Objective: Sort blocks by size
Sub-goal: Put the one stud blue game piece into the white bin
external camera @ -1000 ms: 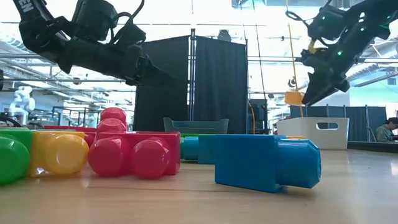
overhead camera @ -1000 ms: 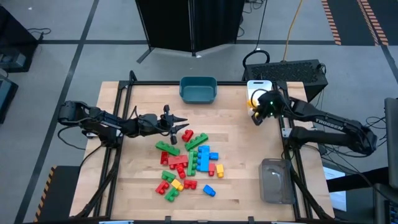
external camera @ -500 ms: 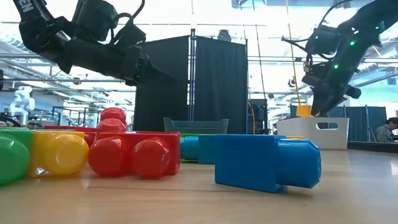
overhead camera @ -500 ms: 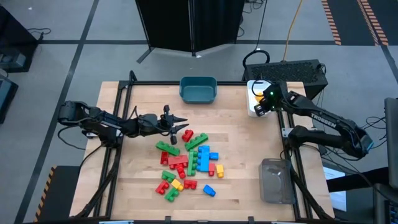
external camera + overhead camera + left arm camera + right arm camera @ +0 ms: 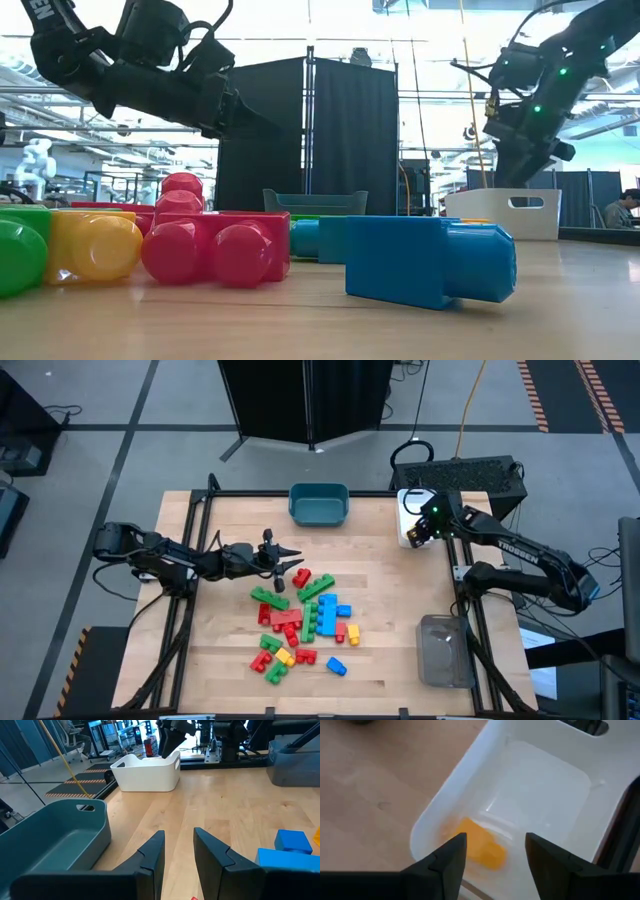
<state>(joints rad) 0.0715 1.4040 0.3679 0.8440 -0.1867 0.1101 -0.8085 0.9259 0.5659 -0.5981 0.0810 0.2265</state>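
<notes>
The blocks (image 5: 300, 622), red, green, blue and yellow, lie in a loose pile at the table's middle; up close in the low view are a red one (image 5: 215, 248) and a blue one (image 5: 430, 260). My left gripper (image 5: 300, 567) hangs open just above the pile's far left edge, with nothing between its fingers (image 5: 178, 834). At the far right my right gripper (image 5: 495, 845) stands open over the white bin (image 5: 540, 785). A yellow block (image 5: 479, 847) lies on the bin's floor below the fingers, apart from them.
A teal bin (image 5: 319, 503) stands at the far edge's middle, also close to my left gripper (image 5: 55, 832). A clear bin (image 5: 443, 650) stands at the near right. Bare wood lies between the pile and the bins on the right.
My right gripper has carried a yellow block toward the table's far edge, over the white bin, sinking a little. It has let go of the block, which now lies inside the bin.
</notes>
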